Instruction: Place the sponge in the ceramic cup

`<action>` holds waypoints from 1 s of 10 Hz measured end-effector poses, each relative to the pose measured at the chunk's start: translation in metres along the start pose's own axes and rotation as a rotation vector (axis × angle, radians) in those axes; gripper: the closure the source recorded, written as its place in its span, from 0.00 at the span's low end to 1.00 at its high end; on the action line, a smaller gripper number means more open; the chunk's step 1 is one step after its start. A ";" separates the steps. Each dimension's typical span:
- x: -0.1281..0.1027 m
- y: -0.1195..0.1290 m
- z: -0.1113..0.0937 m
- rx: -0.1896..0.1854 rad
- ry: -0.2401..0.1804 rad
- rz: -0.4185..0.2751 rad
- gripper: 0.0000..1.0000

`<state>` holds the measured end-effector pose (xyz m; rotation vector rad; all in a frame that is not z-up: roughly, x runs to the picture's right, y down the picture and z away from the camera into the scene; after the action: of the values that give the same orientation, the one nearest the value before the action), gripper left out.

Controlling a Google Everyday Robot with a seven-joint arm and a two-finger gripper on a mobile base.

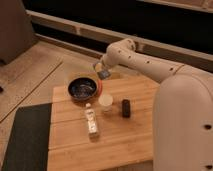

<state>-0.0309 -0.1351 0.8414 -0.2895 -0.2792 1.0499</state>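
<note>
My gripper (101, 70) hangs above the far edge of the wooden table (140, 135), just right of the dark bowl. A small blue-grey sponge (104, 74) sits in its grasp, held up in the air. The ceramic cup (105, 102), small and cream white, stands upright on the table below and slightly nearer than the gripper, beside the bowl's right rim.
A dark bowl with an orange rim (83, 88) stands at the table's far left. A clear plastic bottle (90, 120) lies in front of the cup. A black rectangular block (126, 108) stands right of the cup. A dark mat (25, 137) lies left of the table.
</note>
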 end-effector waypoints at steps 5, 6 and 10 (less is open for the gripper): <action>0.013 0.005 -0.024 -0.010 -0.076 0.055 1.00; 0.021 0.010 -0.023 -0.025 -0.080 0.075 1.00; 0.055 0.032 -0.024 -0.062 -0.047 0.082 1.00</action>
<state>-0.0224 -0.0746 0.8128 -0.3343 -0.3454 1.1311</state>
